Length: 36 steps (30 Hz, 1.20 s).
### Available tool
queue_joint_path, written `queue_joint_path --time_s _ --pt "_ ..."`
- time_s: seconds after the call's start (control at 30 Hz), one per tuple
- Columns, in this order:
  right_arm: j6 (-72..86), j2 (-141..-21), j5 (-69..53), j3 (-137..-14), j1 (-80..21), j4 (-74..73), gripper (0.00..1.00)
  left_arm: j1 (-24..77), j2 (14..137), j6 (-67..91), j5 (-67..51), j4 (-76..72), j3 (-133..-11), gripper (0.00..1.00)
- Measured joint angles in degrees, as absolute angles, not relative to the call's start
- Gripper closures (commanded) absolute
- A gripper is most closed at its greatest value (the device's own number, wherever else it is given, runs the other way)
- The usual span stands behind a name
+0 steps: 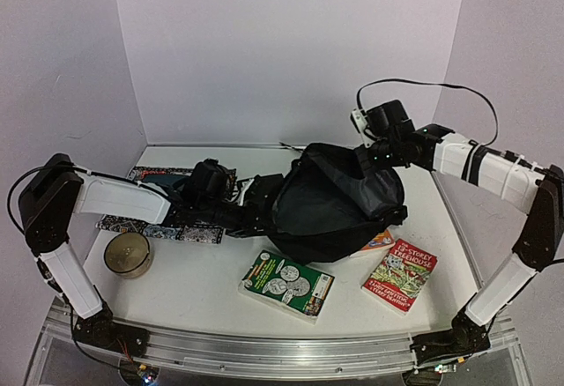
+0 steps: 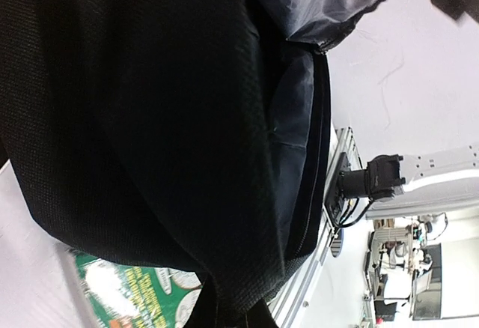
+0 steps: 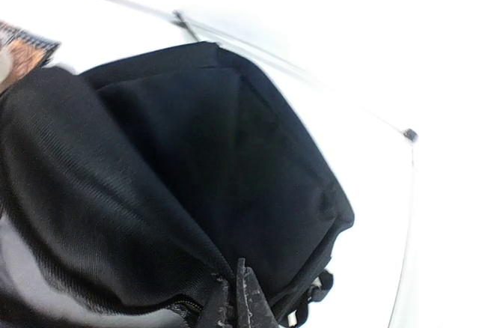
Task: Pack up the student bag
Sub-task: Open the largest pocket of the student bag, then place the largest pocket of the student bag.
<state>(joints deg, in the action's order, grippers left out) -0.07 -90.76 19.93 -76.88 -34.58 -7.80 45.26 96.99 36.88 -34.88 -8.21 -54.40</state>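
Note:
The student bag (image 1: 339,205), a big soft black backpack, lies in the middle of the table with its mouth gaping upward. My left gripper (image 1: 267,208) is shut on the bag's left edge; in the left wrist view the black weave (image 2: 150,118) fills much of the frame and the fabric bunches at the fingertips (image 2: 232,314). My right gripper (image 1: 376,159) is shut on the bag's upper right rim. In the right wrist view its fingers (image 3: 241,305) pinch the zip edge, with the bag's body (image 3: 224,156) beyond them.
A green book (image 1: 286,282) and a red book (image 1: 399,274) lie in front of the bag. An orange book (image 1: 379,241) pokes out from under the bag's right side. A patterned flat book (image 1: 189,232) lies under the left arm, and a round tin (image 1: 129,254) stands near it.

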Motion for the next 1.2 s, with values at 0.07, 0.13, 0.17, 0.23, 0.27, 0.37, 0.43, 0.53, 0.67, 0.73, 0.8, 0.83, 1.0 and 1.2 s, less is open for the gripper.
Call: queue_joint_path --time_s 0.07,0.13,0.17,0.23,0.27,0.37,0.43,0.53,0.67,0.73,0.8,0.83,1.0,1.2 --pt "0.6 -90.52 17.29 -77.1 -31.42 -8.35 1.0 46.05 97.35 36.4 -34.95 -8.59 -55.17 1.0" --pt "1.33 -90.82 14.82 -77.14 -29.03 -8.77 0.99 46.86 98.01 36.03 -35.03 -9.05 -56.2 0.98" --pt "1.62 -91.16 13.86 -77.14 -28.15 -8.84 0.97 47.24 98.46 35.94 -35.05 -9.21 -56.74 0.98" --pt "2.28 -92.66 12.44 -77.15 -26.95 -8.4 0.92 47.93 99.69 35.9 -35.04 -9.32 -57.7 0.96" --pt "2.49 -93.7 12.04 -77.16 -26.63 -7.94 0.88 48.19 100.43 35.92 -35.03 -9.28 -58.12 0.95" --pt "3.17 -97.23 11.2 -77.17 -25.92 -6.84 0.75 48.7 102.2 36.05 -34.49 -9.01 -58.74 0.87" --pt "3.53 -99.27 10.99 -77.13 -25.49 -6.09 0.7 48.79 102.57 36.06 -33.88 -8.94 -58.8 0.78" --pt "4.35 -100.58 11.15 -77.1 -25.08 -5.38 0.61 48.82 102.59 35.74 -32.43 -9.04 -58.89 0.64" --pt "4.78 -100.55 11.16 -77.04 -25.04 -4.67 0.49 48.82 102.48 35.31 -29.99 -8.91 -58.83 0.41" --pt "4.94 -100.31 11.17 -76.67 -25.0 -4.49 0.45 48.82 101.92 34.56 -28.34 -8.34 -58.62 0.32" --pt "5.05 -99.59 11.52 -75.94 -24.99 -4.45 0.4 48.61 100.56 34.29 -26.87 -7.22 -57.92 0.25" --pt "5.26 -99.16 12.05 -75.75 -25.04 -4.46 0.39 48.37 99.53 33.97 -26.28 -6.44 -57.42 0.22" --pt "6.18 -98.03 16.15 -75.59 -25.06 -5.21 0.34 46.42 93.78 31.27 -23.0 -1.72 -54.83 0.08" --pt "8.13 -96.96 17.8 -75.39 -25.06 -6.6 0.13 44.03 87.93 28.3 -20.71 4.0 -51.04 0.0"
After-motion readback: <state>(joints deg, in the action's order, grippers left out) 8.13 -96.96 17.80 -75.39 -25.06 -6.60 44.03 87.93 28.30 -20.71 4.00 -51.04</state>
